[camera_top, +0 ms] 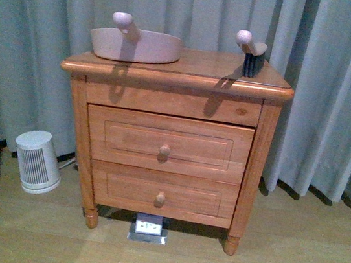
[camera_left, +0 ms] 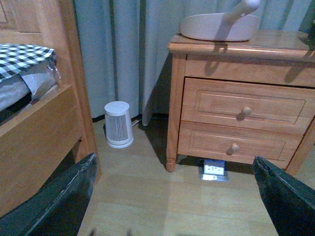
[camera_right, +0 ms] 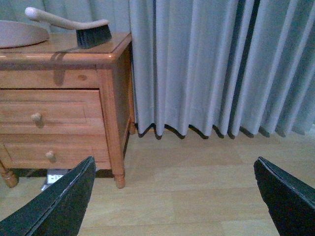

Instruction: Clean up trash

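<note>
No wad of white tissue paper shows in any view. A pink dustpan [camera_top: 135, 44] lies on the wooden nightstand [camera_top: 177, 73], handle toward me; it also shows in the left wrist view [camera_left: 219, 25]. A pink-handled brush with black bristles [camera_top: 251, 56] lies at the top's right side, also seen in the right wrist view [camera_right: 81, 30]. My left gripper [camera_left: 174, 196] is open and empty above the wood floor, left of the nightstand. My right gripper [camera_right: 174, 196] is open and empty above the floor, right of the nightstand. Neither arm shows in the front view.
The nightstand has two drawers with knobs [camera_top: 165, 151]. A small white ribbed appliance [camera_top: 37, 161] stands on the floor at its left. A floor socket box [camera_top: 148, 227] sits under it. Grey curtains [camera_top: 324, 93] hang behind. A wooden bed frame [camera_left: 44, 137] is at the left.
</note>
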